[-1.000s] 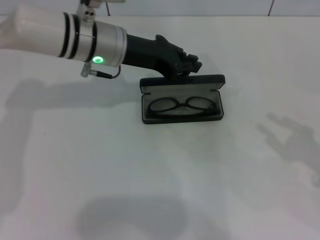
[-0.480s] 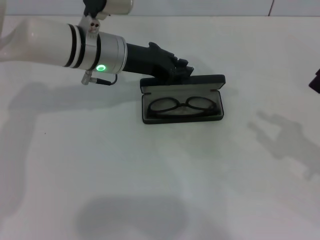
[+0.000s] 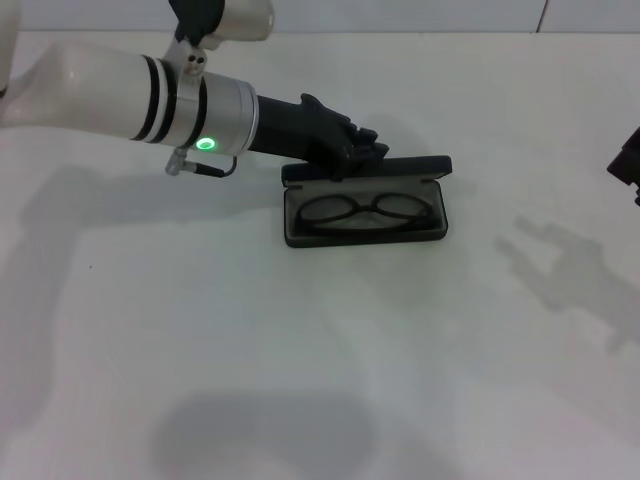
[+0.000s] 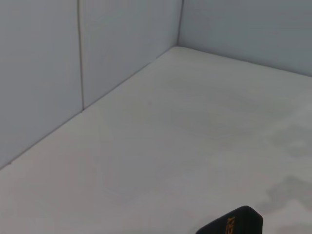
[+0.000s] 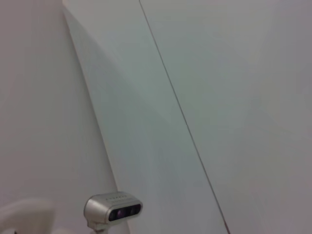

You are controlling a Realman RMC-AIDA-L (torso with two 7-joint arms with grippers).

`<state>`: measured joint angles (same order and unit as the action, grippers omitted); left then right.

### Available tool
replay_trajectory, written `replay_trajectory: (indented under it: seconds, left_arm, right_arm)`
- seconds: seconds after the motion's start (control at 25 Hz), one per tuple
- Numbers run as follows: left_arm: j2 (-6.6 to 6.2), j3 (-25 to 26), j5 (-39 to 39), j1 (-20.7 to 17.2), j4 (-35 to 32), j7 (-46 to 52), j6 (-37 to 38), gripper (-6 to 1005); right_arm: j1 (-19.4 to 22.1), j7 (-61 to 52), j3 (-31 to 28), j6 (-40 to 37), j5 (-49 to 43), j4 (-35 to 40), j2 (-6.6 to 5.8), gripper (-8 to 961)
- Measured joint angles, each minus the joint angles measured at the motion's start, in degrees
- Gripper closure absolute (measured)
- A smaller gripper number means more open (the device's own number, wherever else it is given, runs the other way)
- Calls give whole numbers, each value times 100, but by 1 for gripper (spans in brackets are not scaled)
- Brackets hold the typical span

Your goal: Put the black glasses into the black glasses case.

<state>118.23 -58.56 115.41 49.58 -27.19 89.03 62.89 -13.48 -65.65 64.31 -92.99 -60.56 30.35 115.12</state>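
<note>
The black glasses case [image 3: 442, 228] lies open at the table's middle, its lid [image 3: 420, 166] standing up along the far side. The black glasses [image 3: 365, 212] rest folded inside on the grey lining. My left gripper [image 3: 366, 152] reaches in from the left and sits against the lid's far edge, near its left half. A corner of the lid with orange lettering [image 4: 233, 225] shows in the left wrist view. My right gripper [image 3: 628, 160] peeks in at the right edge, well away from the case.
White tabletop [image 3: 300, 360] all around the case, with pale wall panels [image 4: 122, 53] behind it. The robot's left wrist camera [image 5: 112, 209] shows in the right wrist view against a wall.
My left gripper has drawn back to the left and settled lower against the lid's far edge. The right gripper has come into view at the right edge. Glasses and case stay put.
</note>
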Motion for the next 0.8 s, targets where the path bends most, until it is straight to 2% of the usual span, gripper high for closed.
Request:
replay_trajectory:
  seconds: [0.4,0.6,0.8]
  left_arm:
    - [36,-149,58,-60,163,15,112,761]
    - [100,-149,46,-106,273,-79,182,755]
    - [136,-146,-543,-347,-352,-221,1081,749]
  right_arm:
    - [-57,0,20,49,-8,-66,6,568]
    - [-58,0,20,56,-8,-66,10,568]
    - [-4,-20,-1,-41,-14,-66,-44,567]
